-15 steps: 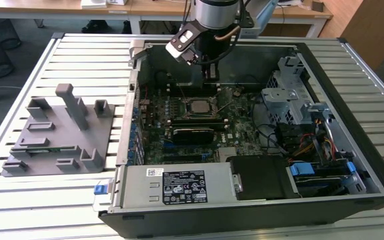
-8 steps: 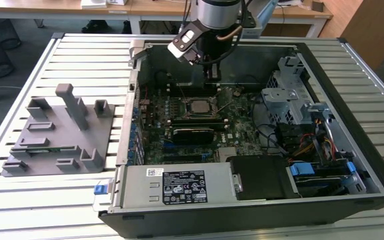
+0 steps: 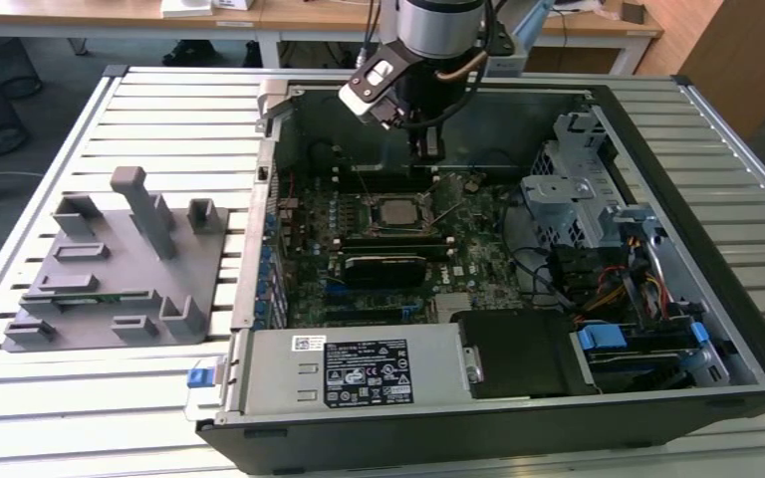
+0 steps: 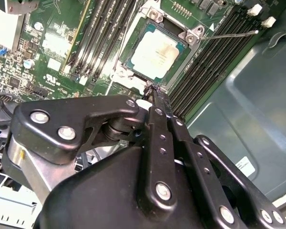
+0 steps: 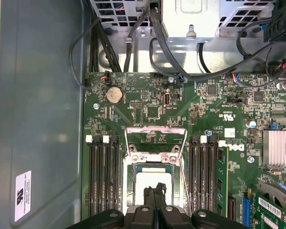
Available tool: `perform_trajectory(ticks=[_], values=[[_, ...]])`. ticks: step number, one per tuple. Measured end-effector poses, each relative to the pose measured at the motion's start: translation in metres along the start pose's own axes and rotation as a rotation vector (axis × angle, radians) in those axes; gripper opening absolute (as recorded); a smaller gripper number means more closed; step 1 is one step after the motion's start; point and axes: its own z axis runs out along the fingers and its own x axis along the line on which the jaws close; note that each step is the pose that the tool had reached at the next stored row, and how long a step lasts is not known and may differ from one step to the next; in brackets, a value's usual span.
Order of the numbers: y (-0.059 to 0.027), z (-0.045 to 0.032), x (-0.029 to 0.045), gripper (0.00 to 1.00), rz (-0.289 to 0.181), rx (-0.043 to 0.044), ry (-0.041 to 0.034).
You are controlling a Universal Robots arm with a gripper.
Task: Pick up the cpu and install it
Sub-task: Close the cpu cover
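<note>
- While the gripper (image 4: 152, 90) is hovering over the motherboard (image 3: 469, 259) inside the open computer case (image 3: 529, 119), its two fingers are pressing together at the tips and carrying nothing.
- The cpu (image 4: 155, 53) is lying flat in the socket frame (image 4: 193, 34) with its pale metal top facing up. In the second wrist view it is sitting just beyond the fingertips, apart from them.
- In the first wrist view the closed fingers are lining up almost centred across the chip's width.
- The chip is square, so it is showing no long axis. Its sides are running parallel to the memory slots (image 5: 101, 176) flanking the socket.
- The hinged load plate (image 5: 155, 133) appears to be standing open on the side away from the fingers.
- A thin lever (image 4: 233, 34) is sticking out sideways, and both are crowding the room around the socket.
- The case walls are standing well apart from the fingers.
</note>
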Motion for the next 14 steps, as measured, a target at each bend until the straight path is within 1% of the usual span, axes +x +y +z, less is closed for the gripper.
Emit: perform_trajectory(ticks=[14], values=[[0.0066, 0.0000, 0.0000, 0.11, 0.000, 0.0000, 0.0000]])
